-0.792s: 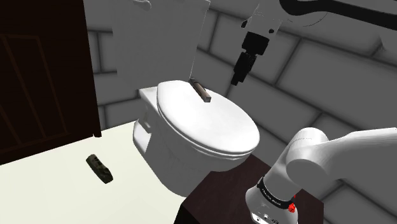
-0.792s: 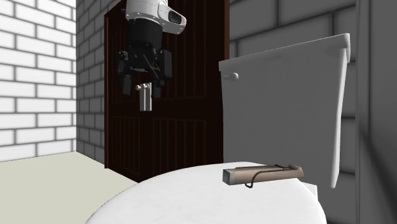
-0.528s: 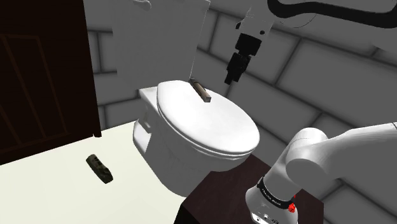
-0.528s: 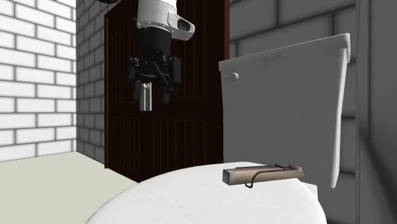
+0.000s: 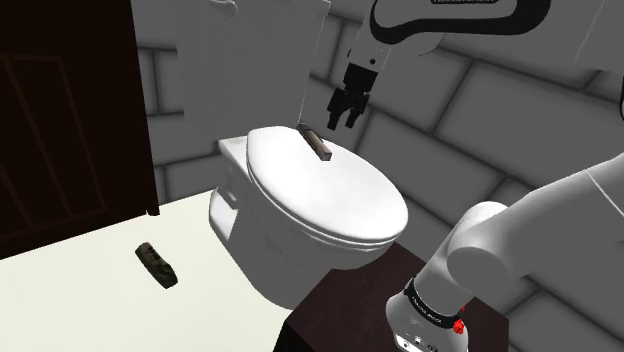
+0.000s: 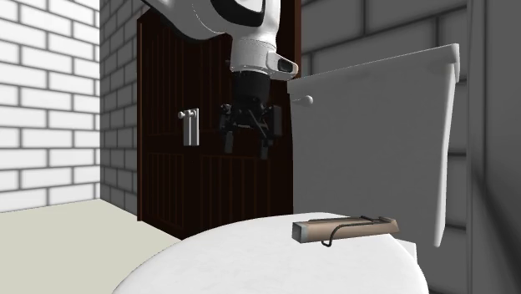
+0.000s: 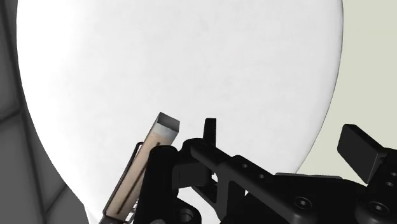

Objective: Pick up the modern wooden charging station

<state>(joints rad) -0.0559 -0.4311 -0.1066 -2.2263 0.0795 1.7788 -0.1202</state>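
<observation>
1. Wall [image 6: 50,100]: white brick in the second exterior view, grey blocks in the shoulder view.
2. Toilet [image 5: 240,230]: white, with its lid [image 5: 330,195] shut. The second exterior view gives the tank [image 6: 376,142] standing upright behind the lid.
3. Door [image 6: 167,192]: dark brown. The second exterior view adds a pale handle [image 6: 190,125] on it.
4. Arm [image 5: 500,240]: white. In the shoulder view it rises from the dark stand [image 5: 340,320] at lower right and arches over the toilet.
5. Claw [image 6: 245,150]: black and pointing down, fingers apart with nothing between them. It hangs above the back of the lid, near the tank.
6. Station [image 6: 342,228]: a tan bar with a grey end, lying flat on the back of the lid just in front of the tank. The second exterior view shows a thin dark wire along its side. The wrist view has it beside one finger, partly hidden by it and untouched.
7. Slab [image 5: 156,264]: small and dark. The shoulder view shows it on the pale floor [image 5: 90,300], apart from the toilet.
</observation>
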